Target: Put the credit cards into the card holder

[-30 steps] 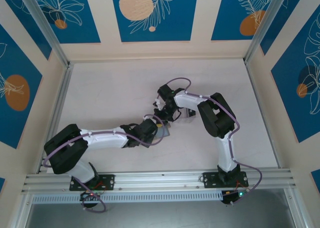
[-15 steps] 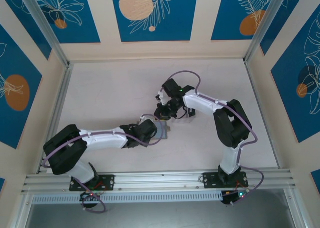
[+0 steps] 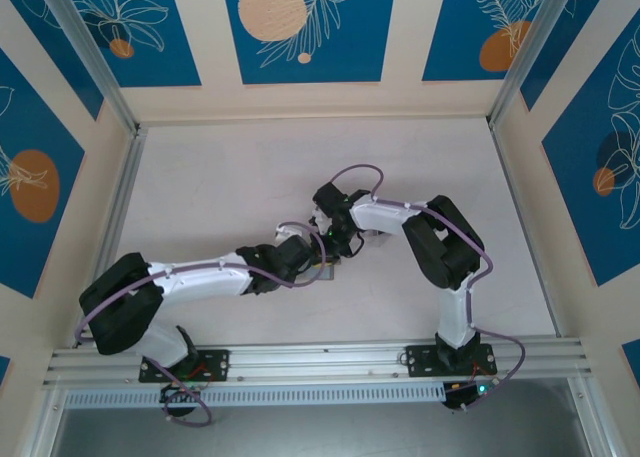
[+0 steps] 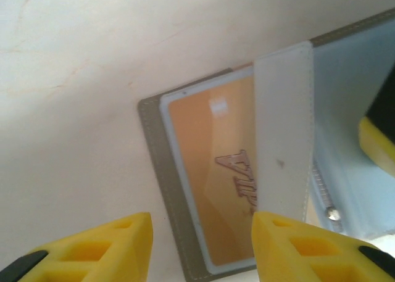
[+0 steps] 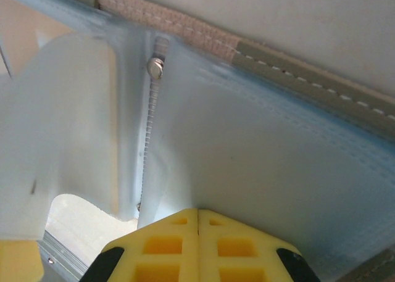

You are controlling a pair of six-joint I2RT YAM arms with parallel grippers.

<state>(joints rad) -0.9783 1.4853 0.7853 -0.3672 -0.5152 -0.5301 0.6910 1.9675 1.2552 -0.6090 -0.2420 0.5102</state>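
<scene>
Right hand (image 5: 197, 236) at btm centre, yellow pads pressed together w/ no gap, tips against pale-blue lining (image 5: 259, 158) of card holder (image 5: 321, 84), grey stitched edge along top, zip (image 5: 148, 140) w/ metal pull (image 5: 155, 66) left of centre, whitish strap (image 5: 55, 121) at left, orange card (image 5: 18, 29) behind it, worktop (image 5: 308, 16) top right

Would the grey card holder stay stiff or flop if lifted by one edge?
Probably flops: the card holder looks like thin stitched fabric, its pale inner pockets bowing. The orange card under the white strap likely stiffens that side.
</scene>
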